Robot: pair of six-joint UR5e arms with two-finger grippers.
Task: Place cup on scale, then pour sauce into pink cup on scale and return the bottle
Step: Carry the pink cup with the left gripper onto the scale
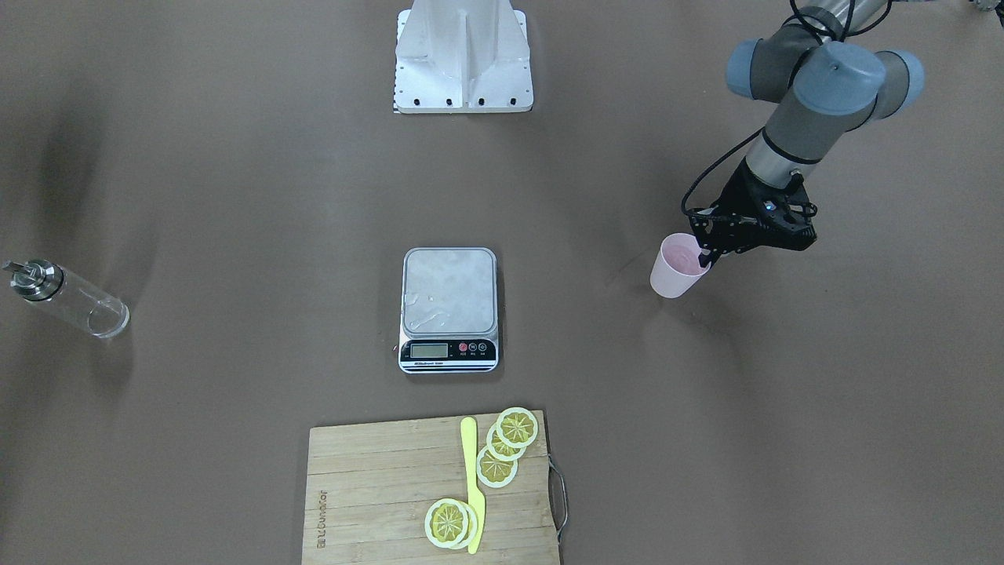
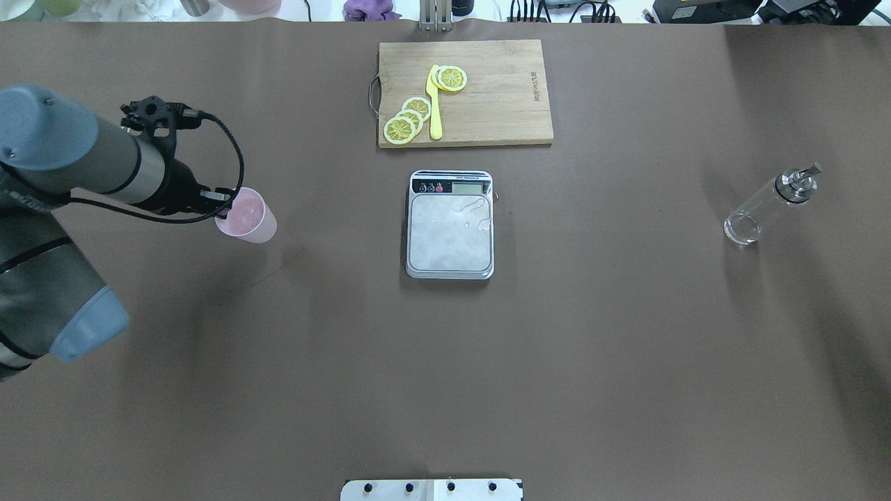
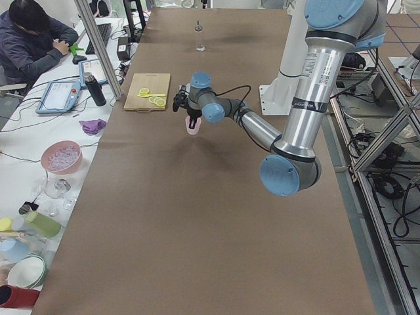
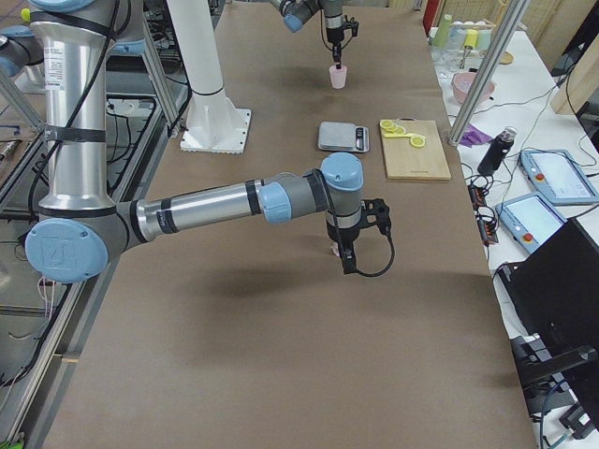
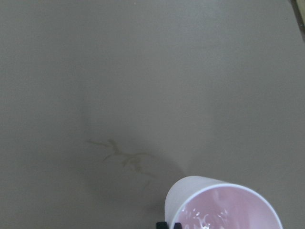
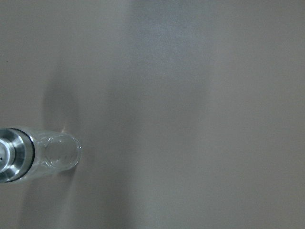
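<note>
- One brown table [image 2: 626,348] carries everything. Clock bearings are read in the overhead view, with the scale at the dial centre and 12 o'clock pointing away from the robot.
- Left arm [image 2: 83,167]: comes in from 9 o'clock, with its wrist low over the table at the cup.
- Right arm [image 4: 206,210]: shows only in the right exterior view, stretched out over the table with the wrist pointing down. Its wrist camera looks down on the bottle.
- Board [image 2: 501,104]: wooden, at 12 o'clock, near the scale but apart from it. Its metal handle is at its 9 o'clock end.
- Scale [image 2: 450,233]: lies flat at the table's middle, with the display strip on its 12 o'clock edge, toward the board. The steel platform shows a few shiny streaks.
- Bottle [image 2: 769,205]: at 3 o'clock, well apart from the scale. It is clear glass, stands upright, and has the metal pourer cap on top.
- Cup [image 2: 247,219]: at 9 o'clock, well apart from the scale, mouth up and slightly tilted. Its base is clear of the table.
- Left gripper [image 1: 706,257]: clamped on the cup's rim, with one finger inside the mouth and the other outside the wall.
- Right gripper [image 4: 346,254]: points down at the table. How far its fingers are apart cannot be told from this distant view.
- Knife [image 2: 435,104]: yellow, lying on the board along the 12–6 line.
- Lemon slices [image 2: 411,118]: one overlapping group lies at the knife's 9 o'clock side, and another touches its 3 o'clock side.
</note>
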